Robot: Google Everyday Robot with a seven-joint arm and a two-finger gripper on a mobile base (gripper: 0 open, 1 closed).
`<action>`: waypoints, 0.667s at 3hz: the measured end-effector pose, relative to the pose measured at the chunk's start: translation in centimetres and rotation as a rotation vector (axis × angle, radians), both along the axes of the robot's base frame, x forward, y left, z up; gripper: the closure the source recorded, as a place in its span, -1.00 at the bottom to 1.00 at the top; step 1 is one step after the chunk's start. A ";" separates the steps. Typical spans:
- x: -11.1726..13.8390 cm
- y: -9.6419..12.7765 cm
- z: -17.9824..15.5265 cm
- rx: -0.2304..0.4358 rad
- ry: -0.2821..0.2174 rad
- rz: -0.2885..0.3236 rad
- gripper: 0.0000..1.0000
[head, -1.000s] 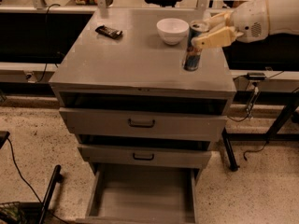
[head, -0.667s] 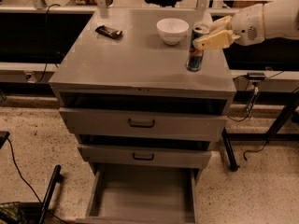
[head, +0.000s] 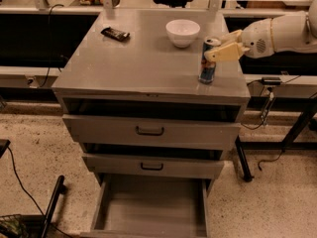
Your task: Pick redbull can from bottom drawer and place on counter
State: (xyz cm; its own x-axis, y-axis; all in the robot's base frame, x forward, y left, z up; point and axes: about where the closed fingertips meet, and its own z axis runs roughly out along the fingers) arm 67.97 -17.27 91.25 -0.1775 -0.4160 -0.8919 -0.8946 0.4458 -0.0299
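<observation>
Camera view, gripper [head: 218,47] overlapping redbull can [head: 207,69] top

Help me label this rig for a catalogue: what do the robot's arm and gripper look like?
The arm is a thick, rounded white shell with a thin tan ring and a dark dotted patch near the wrist. The gripper, over the counter beside the redbull can, is pale tan.

Cream gripper [head: 216,47] is sitting by the top of the can [head: 207,69], which is showing blue, silver, red; bowl [head: 183,32] gleaming white, bar [head: 115,33] black, counter [head: 138,58] and drawer [head: 148,213] looking plain grey.
</observation>
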 end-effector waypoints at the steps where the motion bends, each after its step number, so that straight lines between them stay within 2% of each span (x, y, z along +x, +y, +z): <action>1: 0.1 0.3 -0.2 0.001 0.003 0.005 -0.29; 2: 0.1 0.6 -0.3 0.002 0.005 0.010 -0.76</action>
State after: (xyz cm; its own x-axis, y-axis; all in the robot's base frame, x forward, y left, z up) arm 68.10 -16.66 90.94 -0.1778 -0.4160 -0.8918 -0.8991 0.4371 -0.0246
